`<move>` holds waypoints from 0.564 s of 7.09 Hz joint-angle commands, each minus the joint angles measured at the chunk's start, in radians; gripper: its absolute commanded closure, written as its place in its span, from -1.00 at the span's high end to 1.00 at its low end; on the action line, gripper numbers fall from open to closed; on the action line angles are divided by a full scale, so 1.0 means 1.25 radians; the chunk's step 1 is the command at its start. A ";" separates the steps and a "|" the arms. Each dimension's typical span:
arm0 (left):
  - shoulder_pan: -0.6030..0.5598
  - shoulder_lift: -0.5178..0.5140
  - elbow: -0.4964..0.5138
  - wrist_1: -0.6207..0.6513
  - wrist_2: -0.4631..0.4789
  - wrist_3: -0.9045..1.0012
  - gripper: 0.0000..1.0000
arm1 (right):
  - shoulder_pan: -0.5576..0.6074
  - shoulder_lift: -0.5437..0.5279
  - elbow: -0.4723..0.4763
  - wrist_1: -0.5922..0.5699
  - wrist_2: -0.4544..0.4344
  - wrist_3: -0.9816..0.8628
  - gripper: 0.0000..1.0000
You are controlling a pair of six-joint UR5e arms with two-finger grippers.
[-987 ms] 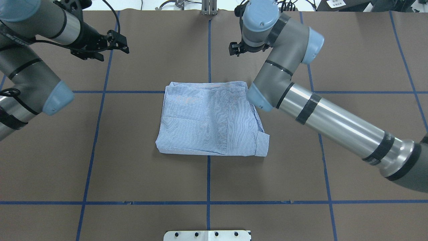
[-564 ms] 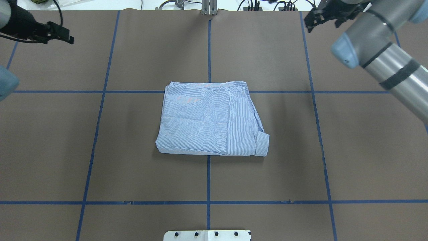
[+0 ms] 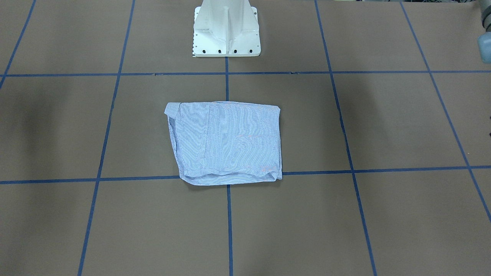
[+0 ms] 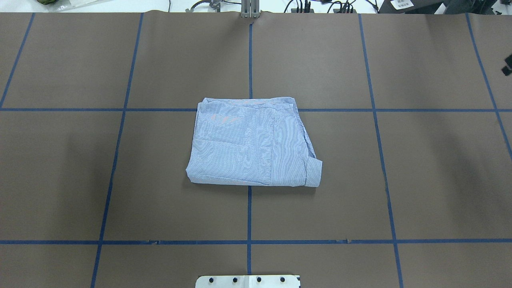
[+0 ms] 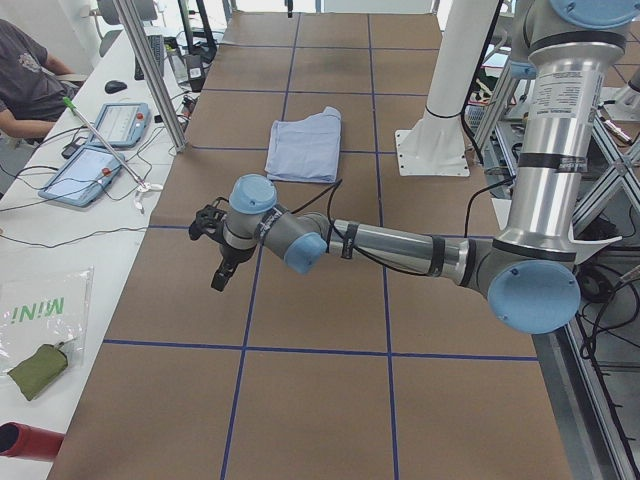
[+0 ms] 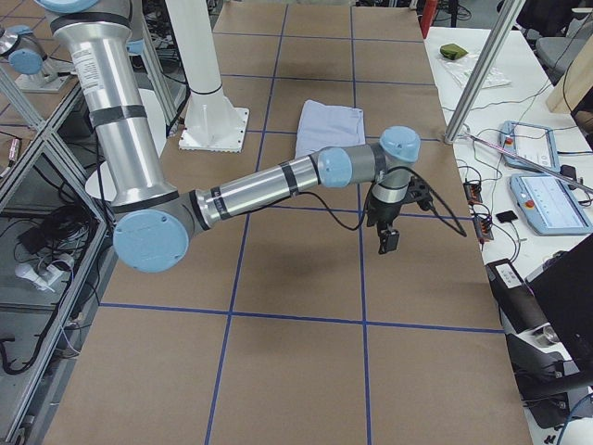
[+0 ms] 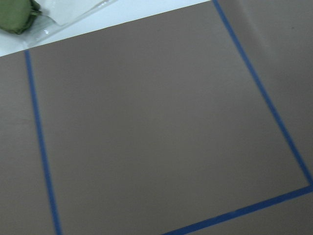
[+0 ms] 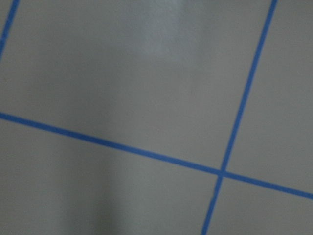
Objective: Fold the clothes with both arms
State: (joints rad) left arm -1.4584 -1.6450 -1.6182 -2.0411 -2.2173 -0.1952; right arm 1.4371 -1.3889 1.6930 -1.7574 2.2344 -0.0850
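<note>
Showing the shirt, overhead omits left gripper seen sideways.

folded cloth shirt: was light blue, fine white stripes
paper table cover: was plain brown
tape grid lines: were blue
tubular left arm, right arm: were silver-grey, light-blue caps, black bands
metal pedestal base: was white

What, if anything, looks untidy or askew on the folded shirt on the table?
The striped shirt is not folded square: its edge on the robot's right slants outward toward the robot, and a sleeve cuff sticks out at that near corner. Nothing looks spilled or damaged.
</note>
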 commanded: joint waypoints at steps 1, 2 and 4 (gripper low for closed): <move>-0.080 0.058 -0.011 0.011 -0.010 0.109 1.00 | 0.058 -0.085 0.002 0.004 0.021 -0.078 1.00; -0.091 0.070 -0.006 -0.006 -0.010 0.127 1.00 | 0.082 -0.135 -0.009 0.011 0.025 -0.083 1.00; -0.087 0.098 0.007 -0.012 0.009 0.124 1.00 | 0.108 -0.161 -0.048 0.057 0.015 -0.080 1.00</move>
State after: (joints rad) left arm -1.5660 -1.5501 -1.6196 -2.0515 -2.2149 -0.0452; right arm 1.5500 -1.5659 1.6643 -1.7090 2.2575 -0.1856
